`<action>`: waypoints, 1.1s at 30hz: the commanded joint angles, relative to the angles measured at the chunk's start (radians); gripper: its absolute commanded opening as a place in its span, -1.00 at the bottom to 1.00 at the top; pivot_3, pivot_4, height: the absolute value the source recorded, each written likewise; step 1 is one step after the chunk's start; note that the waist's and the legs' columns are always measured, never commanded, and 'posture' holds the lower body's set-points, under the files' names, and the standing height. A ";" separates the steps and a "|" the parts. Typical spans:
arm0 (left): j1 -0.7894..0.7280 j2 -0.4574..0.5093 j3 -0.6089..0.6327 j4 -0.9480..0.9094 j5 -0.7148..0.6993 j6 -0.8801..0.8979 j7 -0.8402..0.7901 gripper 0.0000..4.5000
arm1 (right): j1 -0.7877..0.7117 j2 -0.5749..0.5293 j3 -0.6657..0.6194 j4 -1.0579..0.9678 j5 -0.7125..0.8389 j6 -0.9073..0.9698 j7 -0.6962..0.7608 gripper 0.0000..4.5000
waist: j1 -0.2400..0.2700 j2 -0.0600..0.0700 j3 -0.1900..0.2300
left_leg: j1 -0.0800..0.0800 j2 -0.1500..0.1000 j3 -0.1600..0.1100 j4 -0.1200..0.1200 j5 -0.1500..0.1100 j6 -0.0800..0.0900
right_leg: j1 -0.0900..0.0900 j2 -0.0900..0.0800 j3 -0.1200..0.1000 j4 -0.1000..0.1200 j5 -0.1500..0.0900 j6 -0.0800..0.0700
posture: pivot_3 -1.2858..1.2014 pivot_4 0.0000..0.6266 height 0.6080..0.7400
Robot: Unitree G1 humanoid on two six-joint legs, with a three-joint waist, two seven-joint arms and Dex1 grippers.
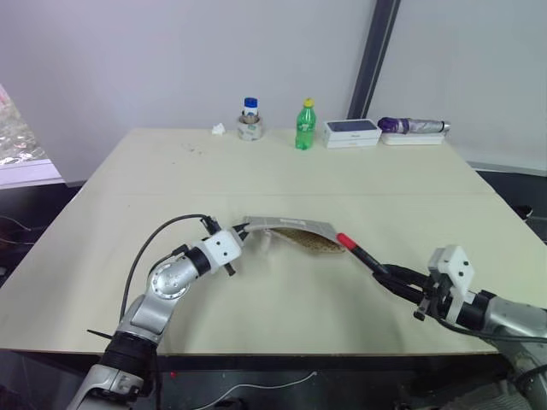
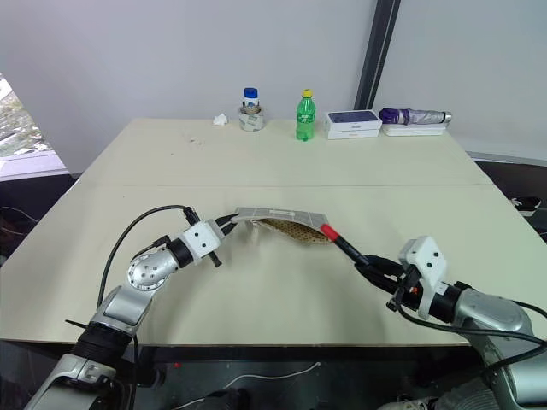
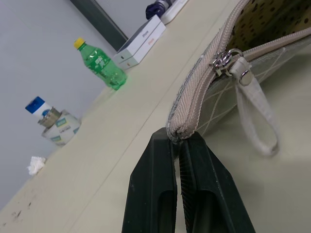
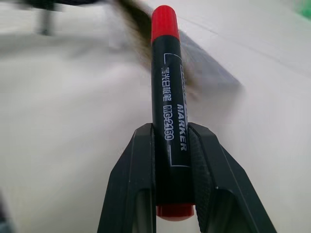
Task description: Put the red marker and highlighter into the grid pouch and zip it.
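red marker [image 4: 170, 107] | red cap toward grid pouch [image 1: 295, 231] | along right gripper [image 4: 172, 160]

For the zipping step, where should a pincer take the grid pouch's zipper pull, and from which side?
Grip the silver zipper pull near the corner pinched by the left pincer, probably coming from above the grid pouch: the pull sticks up from the zipper, its strap hanging loose.

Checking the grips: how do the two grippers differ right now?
The left gripper pinches the grid pouch's corner seam, lifting its open end; the right gripper clamps the red marker's barrel, cap aimed at the pouch mouth. Left fingers meet; right fingers stand apart around the marker. Both are gripping.
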 commanded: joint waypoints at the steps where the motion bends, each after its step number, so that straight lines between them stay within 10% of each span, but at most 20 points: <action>1: -0.031 -0.014 -0.012 -0.019 0.005 -0.023 0.009 -1.00 | -0.065 -0.031 0.059 0.002 -0.078 -0.034 -0.021 -0.82 | -0.001 0.000 0.000 | 0.000 0.000 0.000 0.000 0.000 0.000 | 0.000 0.000 0.000 0.000 0.000 0.000 | 0.03 -0.52 1.00; 14: -0.046 -0.065 -0.066 -0.039 0.013 -0.021 0.002 -1.00 | -0.272 -0.019 0.216 0.184 -0.275 -0.123 -0.078 -0.82 | -0.001 0.000 0.000 | 0.000 -0.001 0.000 0.000 0.000 0.000 | -0.001 0.000 0.000 0.000 0.000 0.000 | 0.03 -0.52 1.00; 20: -0.049 -0.067 -0.063 -0.023 0.030 -0.017 0.013 -1.00 | -0.205 0.001 0.141 0.081 -0.103 -0.115 0.013 -0.82 | 0.000 0.000 0.000 | -0.001 -0.001 0.000 0.000 0.000 0.000 | -0.001 0.000 0.000 0.000 0.000 0.000 | 0.03 -0.52 1.00; 33: -0.055 -0.073 -0.077 -0.017 0.034 -0.025 0.002 -1.00 | -0.162 -0.027 0.168 0.191 -0.261 -0.236 -0.030 -0.82 | -0.001 0.000 0.000 | 0.000 -0.001 0.000 0.001 0.000 0.000 | -0.001 0.000 0.000 0.000 0.000 0.000 | 0.03 -0.52 1.00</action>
